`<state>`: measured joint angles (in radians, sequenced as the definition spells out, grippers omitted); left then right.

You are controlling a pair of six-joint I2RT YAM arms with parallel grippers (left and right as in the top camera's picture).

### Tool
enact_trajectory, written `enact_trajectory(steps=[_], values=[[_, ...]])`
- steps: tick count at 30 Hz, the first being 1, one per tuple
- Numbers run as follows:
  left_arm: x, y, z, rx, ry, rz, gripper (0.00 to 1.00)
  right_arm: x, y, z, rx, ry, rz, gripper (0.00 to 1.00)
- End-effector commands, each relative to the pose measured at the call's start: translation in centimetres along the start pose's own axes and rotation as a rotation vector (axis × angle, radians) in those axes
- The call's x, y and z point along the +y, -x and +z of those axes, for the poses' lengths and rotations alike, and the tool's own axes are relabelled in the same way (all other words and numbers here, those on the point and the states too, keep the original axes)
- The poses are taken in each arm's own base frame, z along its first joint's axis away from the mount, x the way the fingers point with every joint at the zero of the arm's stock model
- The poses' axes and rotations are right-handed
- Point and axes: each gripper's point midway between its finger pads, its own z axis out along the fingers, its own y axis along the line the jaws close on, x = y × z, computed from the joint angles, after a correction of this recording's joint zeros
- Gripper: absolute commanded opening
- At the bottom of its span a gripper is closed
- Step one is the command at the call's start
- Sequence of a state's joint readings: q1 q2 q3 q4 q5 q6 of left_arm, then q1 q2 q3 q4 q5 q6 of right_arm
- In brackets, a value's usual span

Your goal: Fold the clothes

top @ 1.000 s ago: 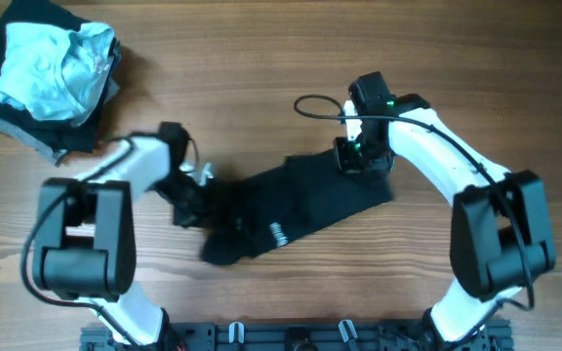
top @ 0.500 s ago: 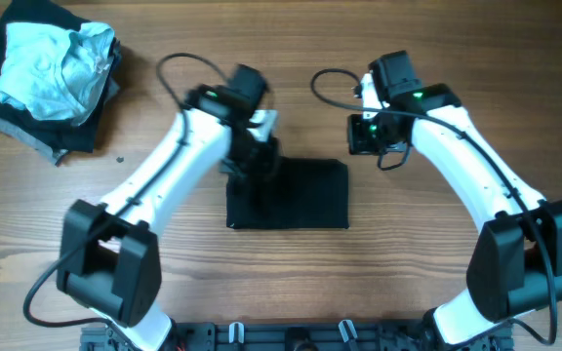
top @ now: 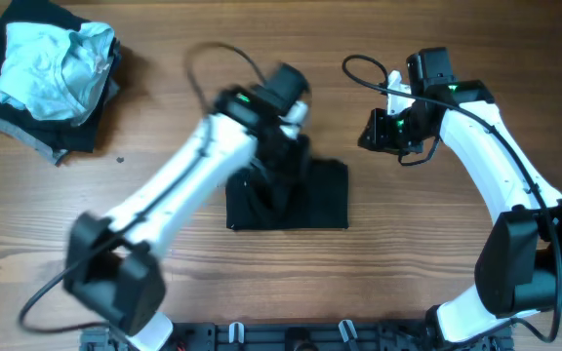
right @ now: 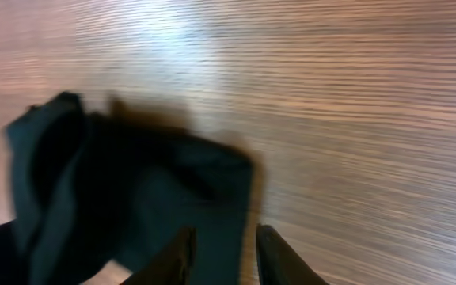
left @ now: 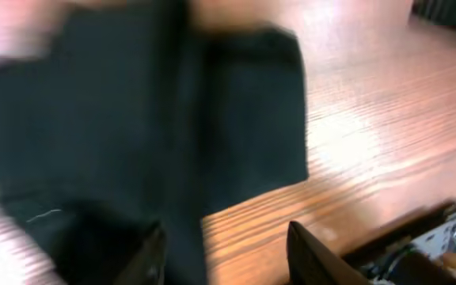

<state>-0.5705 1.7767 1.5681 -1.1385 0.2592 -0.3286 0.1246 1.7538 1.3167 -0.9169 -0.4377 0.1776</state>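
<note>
The black garment (top: 320, 200) is lying as a rough rectangle, rumpled at its left, at frame centre, with bare grained tabletop (top: 413, 268) around its edges. The left gripper (top: 283, 174), spread, is hanging over its upper left part. The right gripper (top: 381, 132), also spread, is apart at upper right.

black garment (top: 318, 195) | partly folded, rumpled at left, centre | pale-blue garment (top: 52, 60) | crumpled on dark cloth (top: 27, 132), top-left

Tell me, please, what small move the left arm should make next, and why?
Probably lift the left tool straight up from the black fabric garment. It lies partly folded into a rough rectangle on the wooden table, the tool is open and empty, and the right tool hangs clear of it.
</note>
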Motion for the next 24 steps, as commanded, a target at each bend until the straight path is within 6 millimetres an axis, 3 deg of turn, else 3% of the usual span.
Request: enact_trajectory(steps=[1, 2, 4, 8, 9, 10, 11, 12, 15, 18, 21, 24], values=[[4.6, 2.4, -9.6, -0.25, 0.081, -0.046, 0.54, 6.0, -2.0, 0.0, 0.074, 0.217, -0.08, 0.38], [6.6, 2.3, -11.4, -0.29, 0.117, -0.094, 0.54, 7.9, -3.8, 1.3, 0.123, 0.215, -0.136, 0.54], [9.6, 2.1, -13.9, -0.344, 0.142, -0.176, 0.57, 8.9, -6.3, 4.2, 0.178, 0.072, -0.066, 0.72], [12.6, 1.5, -15.7, -0.37, 0.166, -0.268, 0.6, 11.8, -8.9, 9.1, 0.202, 0.004, -0.054, 0.8], [12.6, 1.3, -15.6, -0.365, 0.167, -0.269, 0.6, 11.9, -9.1, 10.2, 0.205, -0.011, -0.027, 0.74], [12.6, 1.3, -15.6, -0.363, 0.167, -0.269, 0.61, 12.0, -9.0, 10.7, 0.201, -0.007, -0.031, 0.34], [12.6, 1.3, -15.6, -0.363, 0.167, -0.269, 0.61, 12.2, -8.4, 10.8, 0.178, -0.001, -0.054, 0.14], [12.6, 1.3, -15.5, -0.362, 0.167, -0.27, 0.63, 12.4, -7.5, 10.8, 0.139, 0.002, -0.089, 0.04], [12.8, 1.4, -15.2, -0.349, 0.171, -0.268, 0.65, 13.8, -5.7, 9.1, 0.071, 0.045, -0.257, 0.04], [12.9, 1.6, -14.7, -0.333, 0.174, -0.269, 0.66, 14.2, -5.5, 4.7, 0.016, 0.009, -0.312, 0.04], [13.0, 1.7, -14.4, -0.325, 0.175, -0.271, 0.66, 11.5, -6.1, 1.4, 0.021, -0.077, -0.231, 0.04], [13.1, 1.8, -14.1, -0.316, 0.176, -0.271, 0.66, 8.4, -6.6, 1.0, 0.056, -0.175, -0.174, 0.04]])
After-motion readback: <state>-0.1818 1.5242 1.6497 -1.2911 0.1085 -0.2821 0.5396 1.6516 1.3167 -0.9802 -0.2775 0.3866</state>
